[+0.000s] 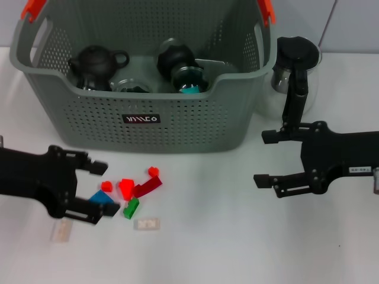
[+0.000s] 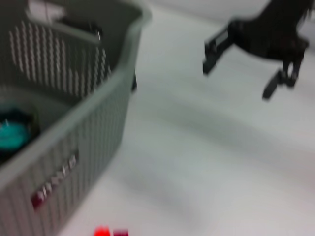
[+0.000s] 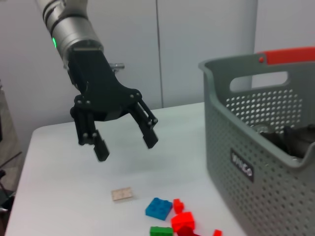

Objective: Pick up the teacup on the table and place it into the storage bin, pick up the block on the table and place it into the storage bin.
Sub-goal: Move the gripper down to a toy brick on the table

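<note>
Head view first. Grey perforated plastic basket (image 1: 148, 127) at the back of the white tabletop (image 1: 225, 248), already loaded: dark matte teapot (image 1: 98, 64), a second dark round pot (image 1: 175, 59), glassware and something teal between them. No teacup left out on the tabletop, so that half looks finished. Blocks not yet binned: small hard plastic bricks (image 1: 131, 190) in red, blue and green, scattered just off the tips of the left claw (image 1: 98, 189), which hangs released and empty. One pale flat piece (image 1: 146, 223) just below those tips. Right claw (image 1: 272, 158) also spread wide, empty, well apart from the bricks; glass jug (image 1: 296, 65) with black lid behind it.

Left wrist view. Basket wall (image 2: 74, 147) close by, red bricks (image 2: 110, 232) at the edge, right claw (image 2: 236, 64) far off.

Right wrist view. Left claw (image 3: 125, 142) spread above the tabletop; blue brick (image 3: 158, 208) and red ones beneath and toward the basket (image 3: 256, 162). Studded tops, sharp corners: likely easy to pinch.
</note>
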You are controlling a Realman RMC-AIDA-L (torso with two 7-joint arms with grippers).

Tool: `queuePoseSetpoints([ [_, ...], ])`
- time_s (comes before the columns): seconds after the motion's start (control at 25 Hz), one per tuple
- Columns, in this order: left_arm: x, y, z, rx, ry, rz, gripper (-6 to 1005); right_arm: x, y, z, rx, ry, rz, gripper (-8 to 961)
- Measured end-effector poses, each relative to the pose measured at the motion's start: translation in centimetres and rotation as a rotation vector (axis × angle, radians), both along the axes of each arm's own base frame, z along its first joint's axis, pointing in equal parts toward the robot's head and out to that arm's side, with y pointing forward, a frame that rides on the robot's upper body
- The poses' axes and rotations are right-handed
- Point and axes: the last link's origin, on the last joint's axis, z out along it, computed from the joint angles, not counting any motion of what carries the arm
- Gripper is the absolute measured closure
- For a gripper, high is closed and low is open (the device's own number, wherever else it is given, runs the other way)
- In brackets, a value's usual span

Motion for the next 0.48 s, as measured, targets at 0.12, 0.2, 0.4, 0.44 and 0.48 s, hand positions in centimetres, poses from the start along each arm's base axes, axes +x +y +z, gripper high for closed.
queuePoseSetpoints([
  [0.12,0.6,-0.4,0.2,-0.042,0.117,0.003,146,0.1,0.1,-0.5,-0.015,-0.011,0.0,39],
  [0.2,0.8,-0.7,0.4,-0.064,0.191,0.01,145,0.1,0.1,-1.0,-0.03,-0.018,0.0,39],
  [0.4,0.9,-1.1,0.0,-0.107,0.352,0.09,144,0.3,0.0,-1.7,-0.052,-0.016,-0.005,41],
  [0.44,0.9,-1.2,-0.3,-0.117,0.378,0.094,144,0.4,0.0,-1.8,-0.052,-0.015,-0.003,41],
  [0.48,0.9,-1.1,-0.5,-0.12,0.394,0.092,144,0.4,0.1,-1.8,-0.051,-0.016,0.001,40],
])
